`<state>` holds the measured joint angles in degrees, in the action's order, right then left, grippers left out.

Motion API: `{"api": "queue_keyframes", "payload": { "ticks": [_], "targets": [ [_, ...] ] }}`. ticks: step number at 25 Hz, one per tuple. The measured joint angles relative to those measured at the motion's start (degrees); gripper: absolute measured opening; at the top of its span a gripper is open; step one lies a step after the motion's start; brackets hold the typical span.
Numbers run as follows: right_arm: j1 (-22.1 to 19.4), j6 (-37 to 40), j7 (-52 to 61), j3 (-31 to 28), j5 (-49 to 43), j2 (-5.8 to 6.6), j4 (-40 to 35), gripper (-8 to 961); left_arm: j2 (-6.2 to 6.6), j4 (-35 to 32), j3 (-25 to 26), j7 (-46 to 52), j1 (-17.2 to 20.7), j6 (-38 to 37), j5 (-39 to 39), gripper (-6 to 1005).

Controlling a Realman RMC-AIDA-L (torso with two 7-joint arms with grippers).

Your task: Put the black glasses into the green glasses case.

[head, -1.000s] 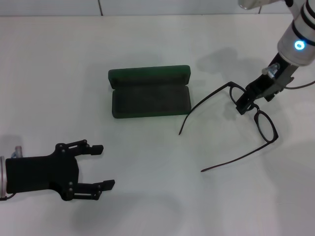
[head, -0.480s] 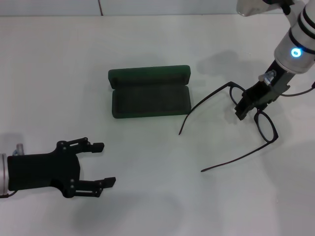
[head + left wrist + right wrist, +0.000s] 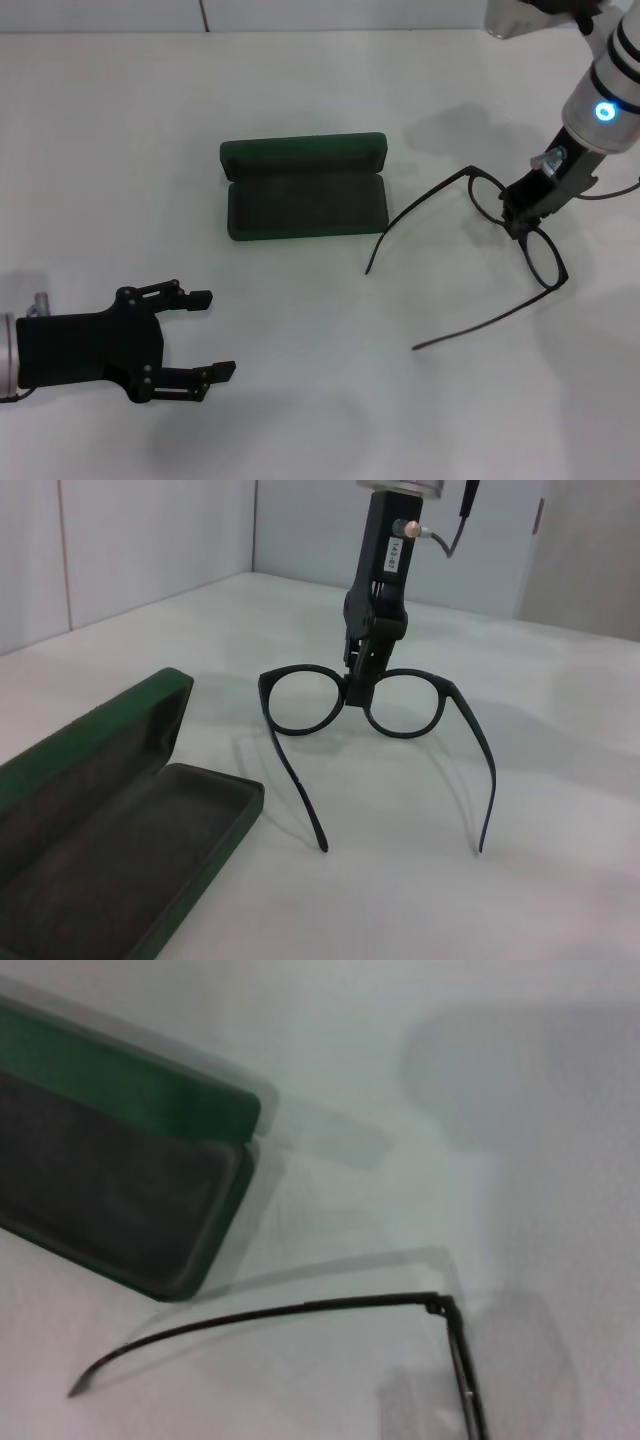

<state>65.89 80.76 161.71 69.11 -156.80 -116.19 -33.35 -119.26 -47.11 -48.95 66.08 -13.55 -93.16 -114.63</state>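
The black glasses [image 3: 510, 235] lie on the white counter [image 3: 300, 100], on the robot's right side, with both long arms spread open and pointing toward the robot. The right tool [image 3: 520, 212] comes down from above and is closing on the little bridge between the two round lenses; in the left wrist view [image 3: 357, 685] you can see it closing around that middle bit. The green glasses case [image 3: 305, 187] sits near the middle of the counter, right next to one arm of the glasses, to their left. It is open, with its lid laid back on the far side and the dark soft inside facing up. The tip of one glasses arm ends near the right end of the case but does not touch it. Nothing lies between the glasses and the case. The left tool [image 3: 205, 335] hangs over the near left part of the counter, far from both things, with its fingers spread wide and gripping nothing. In the right wrist view only one thin arm of the glasses [image 3: 300, 1310] and a corner of the case [image 3: 130, 1175] show; the lenses are cut off there.
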Motion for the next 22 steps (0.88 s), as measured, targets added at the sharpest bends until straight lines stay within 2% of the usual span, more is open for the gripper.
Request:
{"api": "queue_keyframes", "payload": {
  "ticks": [5, 7, 12, 18, 22],
  "targets": [
    [0.2, 0.0, 0.4, 1.0, -0.1, 0.01, 0.0, 254, -0.02, 0.1, 0.0, -0.3, 0.0, 0.0, 0.1, 893],
    [0.2, 0.0, 0.4, 1.4, -0.2, 0.05, -0.2, 84, -0.06, 0.5, 0.0, -0.6, 0.0, 0.0, 0.2, 893],
    [-0.5, 0.2, 0.3, 3.0, -0.3, 0.15, -2.5, 81, 0.08, 1.6, 0.0, -0.7, -0.6, 0.0, 0.3, 893],
    [-6.8, 2.5, -1.1, 3.0, 1.6, 0.34, -15.3, 81, 0.01, 1.7, 0.1, -0.4, -0.6, -1.1, 1.2, 894],
    [-9.1, 4.4, -5.3, 0.3, 4.4, 0.79, -18.9, 81, 0.17, 2.1, 0.4, 0.6, -0.6, -2.5, 2.3, 894]
  ]
}}
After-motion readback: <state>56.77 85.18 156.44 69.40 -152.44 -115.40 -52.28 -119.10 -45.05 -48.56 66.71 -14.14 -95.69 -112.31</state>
